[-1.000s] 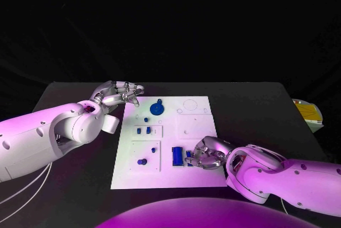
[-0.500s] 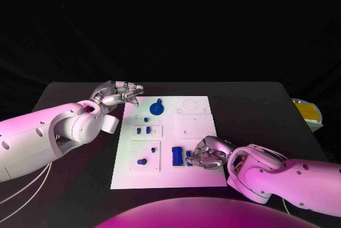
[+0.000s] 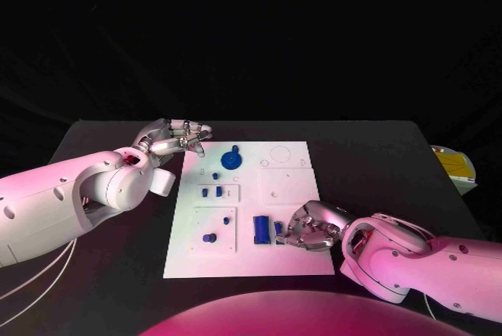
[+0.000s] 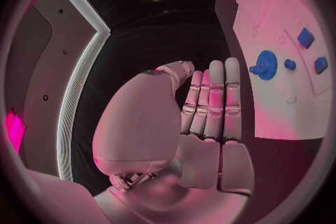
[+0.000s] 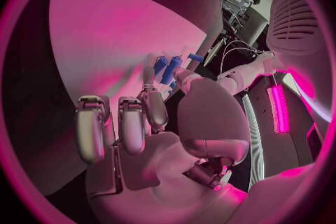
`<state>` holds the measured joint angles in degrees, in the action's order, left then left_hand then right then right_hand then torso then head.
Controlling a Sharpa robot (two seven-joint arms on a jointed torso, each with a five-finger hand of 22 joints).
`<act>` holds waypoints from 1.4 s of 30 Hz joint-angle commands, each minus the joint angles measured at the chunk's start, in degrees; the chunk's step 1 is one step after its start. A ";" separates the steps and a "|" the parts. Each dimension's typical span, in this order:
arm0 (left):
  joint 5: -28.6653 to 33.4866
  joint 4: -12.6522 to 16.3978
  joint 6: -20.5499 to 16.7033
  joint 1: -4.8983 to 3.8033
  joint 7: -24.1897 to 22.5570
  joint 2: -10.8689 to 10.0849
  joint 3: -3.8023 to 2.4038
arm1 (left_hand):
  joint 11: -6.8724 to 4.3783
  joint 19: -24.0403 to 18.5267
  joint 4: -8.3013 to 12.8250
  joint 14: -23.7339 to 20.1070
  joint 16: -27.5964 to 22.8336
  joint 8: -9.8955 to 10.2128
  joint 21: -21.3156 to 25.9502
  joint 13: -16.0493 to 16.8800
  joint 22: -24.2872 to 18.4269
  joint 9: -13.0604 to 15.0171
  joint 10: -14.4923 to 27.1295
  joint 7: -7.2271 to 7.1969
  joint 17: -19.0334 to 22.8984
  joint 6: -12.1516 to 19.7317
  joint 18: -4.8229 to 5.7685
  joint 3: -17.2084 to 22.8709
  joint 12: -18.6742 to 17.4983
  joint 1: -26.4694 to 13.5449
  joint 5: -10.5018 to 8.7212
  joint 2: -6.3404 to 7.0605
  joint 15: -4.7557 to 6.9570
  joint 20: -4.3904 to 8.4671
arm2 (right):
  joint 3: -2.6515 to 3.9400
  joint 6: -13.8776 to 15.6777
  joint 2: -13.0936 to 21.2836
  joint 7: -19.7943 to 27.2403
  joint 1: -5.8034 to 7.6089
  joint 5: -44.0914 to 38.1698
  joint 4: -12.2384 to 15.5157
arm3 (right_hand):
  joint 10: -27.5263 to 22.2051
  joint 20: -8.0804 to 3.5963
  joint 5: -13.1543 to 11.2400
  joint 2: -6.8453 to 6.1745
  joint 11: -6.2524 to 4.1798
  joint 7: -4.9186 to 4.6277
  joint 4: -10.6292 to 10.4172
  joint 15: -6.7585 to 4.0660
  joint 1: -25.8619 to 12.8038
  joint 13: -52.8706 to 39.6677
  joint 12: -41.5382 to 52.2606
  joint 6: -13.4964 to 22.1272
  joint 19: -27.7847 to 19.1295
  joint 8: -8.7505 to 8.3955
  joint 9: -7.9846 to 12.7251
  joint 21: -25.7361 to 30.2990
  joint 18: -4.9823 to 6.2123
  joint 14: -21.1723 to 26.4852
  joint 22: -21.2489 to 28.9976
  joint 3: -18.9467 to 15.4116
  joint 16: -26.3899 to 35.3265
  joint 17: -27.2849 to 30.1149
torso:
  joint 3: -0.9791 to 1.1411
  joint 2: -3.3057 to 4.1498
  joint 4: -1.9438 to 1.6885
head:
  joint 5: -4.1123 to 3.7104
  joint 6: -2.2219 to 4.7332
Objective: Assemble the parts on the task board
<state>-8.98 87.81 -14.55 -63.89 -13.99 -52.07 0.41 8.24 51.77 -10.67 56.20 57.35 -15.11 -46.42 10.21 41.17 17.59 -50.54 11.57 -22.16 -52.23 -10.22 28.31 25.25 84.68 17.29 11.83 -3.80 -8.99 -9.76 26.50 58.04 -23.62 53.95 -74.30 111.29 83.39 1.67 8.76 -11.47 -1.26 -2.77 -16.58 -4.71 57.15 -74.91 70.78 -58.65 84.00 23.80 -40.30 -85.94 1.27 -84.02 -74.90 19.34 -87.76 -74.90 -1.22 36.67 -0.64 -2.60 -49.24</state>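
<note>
On the black table (image 3: pixel 115 136) lies the white board (image 3: pixel 288 183), long side running away from the robot, with the blue parts scattered mostly over its left half. A round gear (image 3: pixel 231 160) sits near the far left corner; in the left wrist view the same gear (image 4: pixel 265 64) shows with a small stud just beside it. Below it in the head view, small blocks (image 3: pixel 212 192) stand in a framed recess, then two pegs (image 3: pixel 210 237) stand lower down, and a long bar (image 3: pixel 262 229) lies flat on the near part of the board.

The right hand (image 3: pixel 305 229) rests over the near right part of the board, fingertips just beside the bar. There is a small blue piece (image 3: pixel 278 227) at its fingertips, though whether the hand has any hold on it I cannot tell; the right wrist view shows blue pieces (image 5: pixel 170 69) at the tips of its fingers (image 5: pixel 155 109).

The left hand (image 3: pixel 174 138) hovers at the board's far left corner, off the gear, holding nothing. From the left wrist view its fingers (image 4: pixel 216 98) lie straight and side by side, thumb set apart.

My reading is that the job is partway along at best. Several parts look seated on the left half, while the right half shows blue bars on its near part and otherwise bare outlines and holes. The piece at the right hand is probably the one being worked on now, next to the bar, and the outlines at the far right likely still wait for parts.
</note>
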 commanded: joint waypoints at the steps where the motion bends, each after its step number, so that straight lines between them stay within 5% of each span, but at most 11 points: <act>1: 0.01 0.09 0.89 -0.02 -0.11 0.07 -0.04 | -0.07 -0.49 0.27 -0.37 -0.25 -0.41 -0.43 -0.14 0.09 0.09 0.53 -0.11 0.05 0.39 -0.23 0.17 0.28 0.36 0.23 -0.09 -0.07 -0.11 | -0.02 -2.20 0.14 1.61 -0.05 -0.72 0.09 | 0.12 -0.24 -0.10 0.29 -0.09 -0.03 0.02 -0.13 1.27 -3.90 0.39 -0.50 4.82 -0.40 0.04 -0.31 -0.50 -4.97 -14.08 -0.59 -0.33 -9.99 | -0.02 0.01 -0.03 | -0.02 -0.05; 14: 0.00 0.10 0.95 -0.01 -0.08 0.10 -0.04 | -0.05 -0.51 0.27 -0.37 -0.25 -0.43 -0.45 -0.17 0.12 0.09 0.63 -0.10 0.06 0.40 -0.23 0.20 0.24 0.34 0.23 -0.08 -0.08 -0.11 | -0.01 -3.19 -0.69 0.90 -0.06 -1.51 -1.24 | 0.23 -0.27 0.17 1.13 -0.13 0.02 0.10 -0.16 3.95 -4.08 0.64 -0.72 4.88 -0.43 0.08 -0.51 -0.54 -4.98 -14.13 -1.16 -0.35 -10.07 | -0.04 0.03 -0.24 | -0.12 -0.16; 24: 0.00 0.12 0.95 -0.01 -0.08 0.08 -0.04 | -0.05 -0.51 0.27 -0.37 -0.25 -0.43 -0.45 -0.17 0.12 0.09 0.63 -0.10 0.06 0.40 -0.23 0.20 0.24 0.34 0.23 -0.08 -0.08 -0.11 | -0.01 -4.22 -2.17 -0.04 -0.15 -2.77 -3.05 | 0.25 -0.29 -0.16 1.19 -0.16 0.04 0.30 -0.18 7.42 -4.15 0.71 -0.81 4.91 -0.54 0.16 -0.60 -0.56 -5.00 -14.16 -1.84 -0.38 -10.14 | -0.06 0.01 -0.06 | 0.12 -0.43; 42: -0.01 0.09 1.07 -0.01 -0.15 0.10 -0.04 | -0.02 -0.57 0.29 -0.37 -0.25 -0.49 -0.53 -0.24 0.20 0.09 0.80 -0.07 0.07 0.43 -0.22 0.28 0.19 0.31 0.24 -0.10 -0.11 -0.13 | 0.25 0.36 -1.53 2.58 0.10 -1.70 -2.54 | 0.11 -0.28 -0.45 1.58 -0.06 -0.10 -0.17 -0.13 7.05 -3.94 0.31 -0.82 4.77 -0.70 0.29 -0.13 -0.47 -4.94 -14.03 -2.94 -0.28 -9.89 | -0.09 -0.13 0.03 | 0.01 -0.02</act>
<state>-8.99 87.78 -14.43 -63.89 -13.80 -52.05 0.41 8.29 51.49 -10.50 56.20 57.35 -15.32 -46.65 10.03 41.32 17.62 -50.07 11.57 -22.18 -52.23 -10.23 28.47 25.25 84.68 17.29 11.83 -3.81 -9.11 -9.58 24.84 56.29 -23.09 53.90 -77.14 108.40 83.39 1.67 8.54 -10.04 -1.26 -2.65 -16.75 -4.71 64.32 -74.91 71.34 -59.18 84.00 22.80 -39.93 -86.30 1.27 -84.02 -74.93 16.65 -87.76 -74.94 -1.24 36.63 -0.64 -2.53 -49.40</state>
